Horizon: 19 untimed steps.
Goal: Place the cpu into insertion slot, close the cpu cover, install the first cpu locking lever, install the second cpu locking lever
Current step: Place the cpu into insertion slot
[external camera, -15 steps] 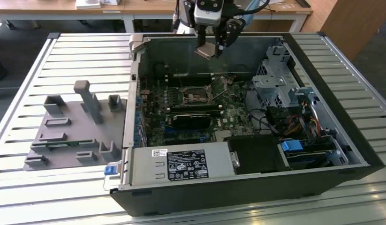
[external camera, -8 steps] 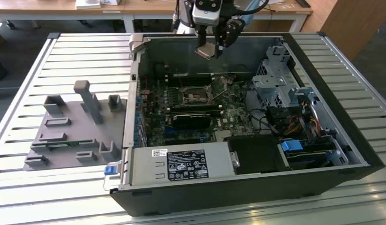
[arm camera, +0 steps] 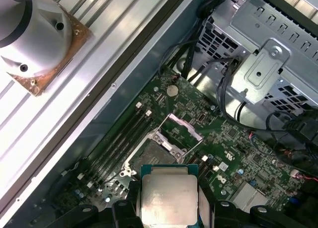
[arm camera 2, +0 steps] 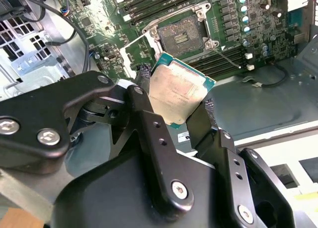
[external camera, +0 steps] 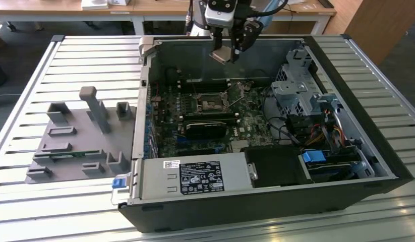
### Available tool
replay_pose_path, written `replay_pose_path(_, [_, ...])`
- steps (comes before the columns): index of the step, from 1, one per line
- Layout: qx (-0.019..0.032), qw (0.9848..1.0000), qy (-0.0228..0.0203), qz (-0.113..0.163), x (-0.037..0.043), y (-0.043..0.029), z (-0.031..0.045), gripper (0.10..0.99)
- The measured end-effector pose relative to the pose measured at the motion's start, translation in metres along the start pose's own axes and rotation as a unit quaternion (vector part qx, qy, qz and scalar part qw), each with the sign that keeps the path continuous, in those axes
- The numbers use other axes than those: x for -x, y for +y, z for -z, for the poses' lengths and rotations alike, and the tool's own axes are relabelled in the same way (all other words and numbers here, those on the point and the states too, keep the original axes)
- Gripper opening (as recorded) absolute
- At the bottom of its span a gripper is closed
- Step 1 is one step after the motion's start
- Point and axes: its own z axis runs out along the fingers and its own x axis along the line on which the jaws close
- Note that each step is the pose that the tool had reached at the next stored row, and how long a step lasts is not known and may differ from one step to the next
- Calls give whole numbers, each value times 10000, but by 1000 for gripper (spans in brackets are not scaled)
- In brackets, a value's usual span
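My gripper (external camera: 225, 52) hangs above the open computer case, shut on the cpu (external camera: 221, 55), a flat grey-silver square held by two opposite edges. In both wrist views the cpu (arm camera 2: 178, 95) (arm camera: 169, 198) sits between the black fingers (arm camera 2: 149, 118), some way above the board. The insertion slot (arm camera 2: 182, 34) (arm camera: 149, 156) (external camera: 209, 104) lies bare on the green board, dark in the middle with a silvery rim. The cpu cover (arm camera: 182, 133) (arm camera 2: 135, 50) stands swung open beside the slot. A thin locking lever (arm camera 2: 226, 57) sticks up from the board near the slot.
A black card (external camera: 207, 127) lies just in front of the slot. The drive cage (external camera: 296, 94) and cables fill the exterior view's right, and the power supply (external camera: 193, 177) sits at the front. A grey fixture block (external camera: 79, 136) stands on the slatted table (external camera: 72, 55) outside the case.
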Motion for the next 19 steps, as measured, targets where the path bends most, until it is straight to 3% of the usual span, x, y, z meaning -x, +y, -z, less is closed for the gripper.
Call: replay_pose_path(19, [7,9990,-40,-443,0,-1,-13,541])
